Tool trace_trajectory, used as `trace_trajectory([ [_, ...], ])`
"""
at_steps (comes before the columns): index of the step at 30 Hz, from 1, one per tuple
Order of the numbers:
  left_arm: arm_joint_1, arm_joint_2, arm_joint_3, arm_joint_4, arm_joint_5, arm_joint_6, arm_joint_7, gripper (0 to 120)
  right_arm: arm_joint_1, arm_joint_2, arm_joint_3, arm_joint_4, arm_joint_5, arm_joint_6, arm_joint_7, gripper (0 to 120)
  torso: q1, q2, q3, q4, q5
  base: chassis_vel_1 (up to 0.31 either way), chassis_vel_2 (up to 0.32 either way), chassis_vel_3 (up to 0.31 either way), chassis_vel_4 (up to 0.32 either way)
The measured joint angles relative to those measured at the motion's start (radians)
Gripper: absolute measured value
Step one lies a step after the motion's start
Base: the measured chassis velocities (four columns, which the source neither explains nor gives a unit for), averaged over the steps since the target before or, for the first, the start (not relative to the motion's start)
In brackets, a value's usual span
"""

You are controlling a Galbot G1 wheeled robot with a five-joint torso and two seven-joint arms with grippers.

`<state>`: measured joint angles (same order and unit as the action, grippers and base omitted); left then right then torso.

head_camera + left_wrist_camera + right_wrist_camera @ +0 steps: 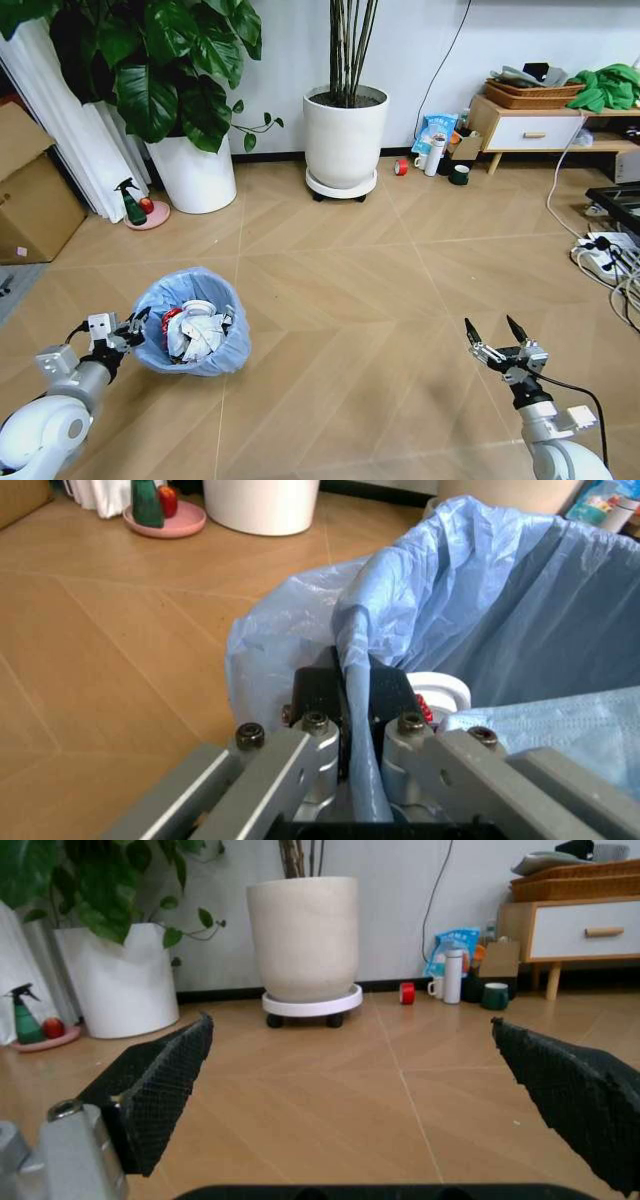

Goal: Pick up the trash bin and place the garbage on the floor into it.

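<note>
The trash bin [192, 320], lined with a crinkly light-blue bag, hangs tilted over the floor [350, 300] at the lower left. My left gripper [135, 328] is shut on its near rim; in the left wrist view the fingers [322, 697] pinch the bag-covered rim [355, 660]. Inside the bin lies garbage [200, 325]: crumpled white tissues, a white round lid [440, 690] and a small red piece. My right gripper [497, 335] hovers open and empty over bare boards at the lower right; its black pads [160, 1080] stand wide apart.
Two white plant pots [345, 135] [195, 170] stand at the back. A green spray bottle [131, 203] sits on a pink dish by the left one. A red tape roll [401, 167], bottle and cups lie near a low wooden cabinet [530, 125]. Cables and a power strip [600, 255] lie at right, a cardboard box [30, 200] at left.
</note>
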<state>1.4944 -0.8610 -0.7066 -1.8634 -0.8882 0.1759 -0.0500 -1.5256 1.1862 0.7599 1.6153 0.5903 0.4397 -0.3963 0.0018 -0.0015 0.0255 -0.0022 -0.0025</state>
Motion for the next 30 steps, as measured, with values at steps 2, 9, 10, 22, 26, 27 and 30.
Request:
trace_trajectory([
  [2, 0.0, 0.0, 0.004, -0.003, 0.0, 0.001, -0.001, 0, -0.002, -0.004, 0.0, 0.005, -0.002, 0.001, -0.001, 100, 0.0, 0.0, 0.0, 0.0001, -0.0011, 0.15, -0.171, -0.17, 0.156],
  [9, 0.0, -0.004, 0.012, -0.006, 0.001, 0.001, -0.003, 0, -0.003, -0.005, -0.003, 0.001, -0.008, 0.007, -0.006, 100, 0.0, 0.0, 0.0, -0.0001, -0.0008, 0.182, -0.178, -0.181, 0.17],
  [10, 0.0, -0.004, 0.012, -0.006, 0.001, 0.001, -0.003, 0, -0.003, -0.005, -0.003, 0.001, -0.008, 0.007, -0.006, 100, 0.0, 0.0, 0.0, -0.0001, -0.0008, 0.205, -0.165, -0.187, 0.17],
  [22, -0.013, -0.005, 0.021, -0.001, 0.0, 0.002, -0.007, 0, 0.004, -0.001, -0.007, -0.004, -0.008, 0.01, -0.008, 100, 0.0, 0.0, 0.0, 0.0001, -0.0006, 0.207, -0.134, -0.208, 0.134],
  [26, -0.018, -0.003, 0.025, 0.003, -0.001, 0.003, -0.008, 0, 0.006, -0.003, -0.007, -0.004, -0.008, 0.01, -0.01, 100, 0.0, 0.0, 0.0, 0.0, -0.0006, 0.206, -0.125, -0.231, 0.136],
  [27, -0.018, -0.002, 0.026, 0.003, -0.001, 0.003, -0.008, 0, 0.007, -0.003, -0.007, -0.004, -0.008, 0.01, -0.01, 100, 0.0, 0.0, 0.0, -0.0001, -0.0006, 0.213, -0.171, -0.244, 0.144],
  [30, -0.022, 0.0, 0.026, 0.006, -0.004, 0.003, -0.009, 0, 0.007, -0.003, -0.007, -0.004, -0.008, 0.01, -0.01, 100, 0.0, 0.0, 0.0, 0.0001, -0.0008, 0.217, -0.179, -0.227, 0.17],
])
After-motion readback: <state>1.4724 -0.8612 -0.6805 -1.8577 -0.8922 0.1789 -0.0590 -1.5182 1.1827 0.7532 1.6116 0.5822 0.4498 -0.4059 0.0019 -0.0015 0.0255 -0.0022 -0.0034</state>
